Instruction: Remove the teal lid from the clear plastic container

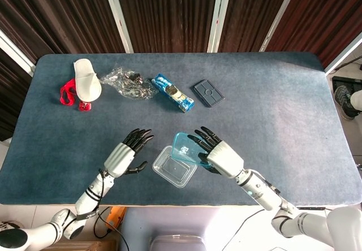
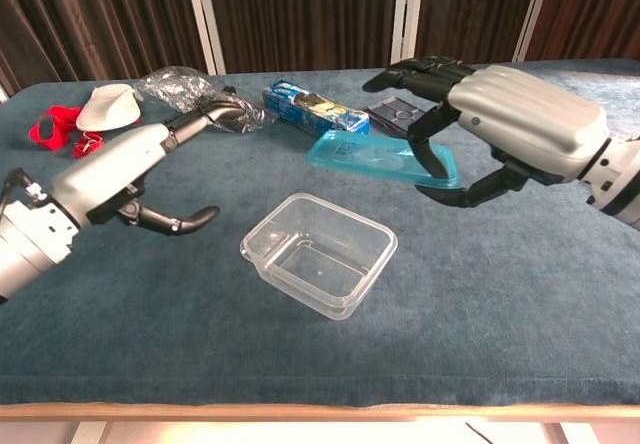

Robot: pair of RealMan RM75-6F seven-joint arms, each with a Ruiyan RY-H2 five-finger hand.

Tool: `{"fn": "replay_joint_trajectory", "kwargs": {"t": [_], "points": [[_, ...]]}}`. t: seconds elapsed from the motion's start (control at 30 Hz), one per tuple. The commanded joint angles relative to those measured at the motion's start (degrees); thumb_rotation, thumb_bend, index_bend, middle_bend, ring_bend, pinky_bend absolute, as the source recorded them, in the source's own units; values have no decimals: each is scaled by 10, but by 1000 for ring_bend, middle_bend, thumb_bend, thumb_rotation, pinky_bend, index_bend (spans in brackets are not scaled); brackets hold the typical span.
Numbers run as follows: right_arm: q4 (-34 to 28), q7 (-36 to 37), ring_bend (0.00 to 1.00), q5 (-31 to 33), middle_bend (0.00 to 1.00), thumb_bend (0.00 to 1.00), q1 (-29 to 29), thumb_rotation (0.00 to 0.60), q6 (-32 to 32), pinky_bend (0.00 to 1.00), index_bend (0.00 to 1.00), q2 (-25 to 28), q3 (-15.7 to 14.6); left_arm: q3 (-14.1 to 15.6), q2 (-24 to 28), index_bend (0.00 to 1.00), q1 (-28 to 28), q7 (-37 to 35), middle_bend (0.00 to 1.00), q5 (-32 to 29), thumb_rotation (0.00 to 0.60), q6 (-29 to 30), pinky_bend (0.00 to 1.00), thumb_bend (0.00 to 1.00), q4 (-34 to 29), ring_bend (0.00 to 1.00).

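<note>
Teal lid (image 2: pixel 383 159) is off, pinched tilted in the right hand (image 2: pixel 505 129) above and beyond the clear plastic container (image 2: pixel 318 254), which sits open on the table (image 2: pixel 500 314). Left hand (image 2: pixel 110 179) hovers beside it, fingers apart and empty. The grip looks shallow; a hurried release could drop the lid back onto the container.

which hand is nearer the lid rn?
Right. The right hand holds the lid above the table; the left hand is open, off on the far side of the container.
</note>
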Motion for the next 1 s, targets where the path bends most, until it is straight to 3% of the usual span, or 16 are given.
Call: {"fn": "replay_joint_trajectory", "kwargs": {"t": [0.03,0.3,0.57,0.63,0.67,0.73,0.8,0.83,1.0], "points": [[14,9,8,6,211,504,-11,600,6,14,897,14,-2,-8,18,0,8,0,0,-1,600,20,0,340,-16,0],[95,37,8,30,212,504,-42,600,0,14,897,15,-13,-3,58,0,30,42,0,1,600,43,0,340,-38,0],[213,72,8,42,212,504,-58,600,-48,14,874,-39,-35,-6,67,0,57,28,0,-28,600,33,0,340,-28,0],[232,86,8,39,211,504,-57,600,-54,12,785,-49,-40,-6,67,0,60,25,0,-28,600,34,0,340,-24,0],[240,95,6,37,202,504,-56,600,-62,8,666,-51,-45,-6,67,0,62,22,0,-29,600,34,0,340,-21,0],[242,107,1,37,140,500,-54,600,-76,0,311,-50,-50,-7,68,0,64,20,0,-31,600,34,0,338,-20,0],[227,122,0,38,72,472,-52,600,-88,0,73,-39,-54,-9,74,0,67,24,0,-35,600,33,0,334,-23,0],[216,127,0,37,40,441,-51,600,-95,0,10,-30,-57,-10,78,0,69,27,0,-37,600,31,0,333,-27,0],[93,100,0,44,0,262,-46,600,-132,0,0,59,-69,-8,136,0,88,61,0,-63,600,5,0,323,-88,0]]}}
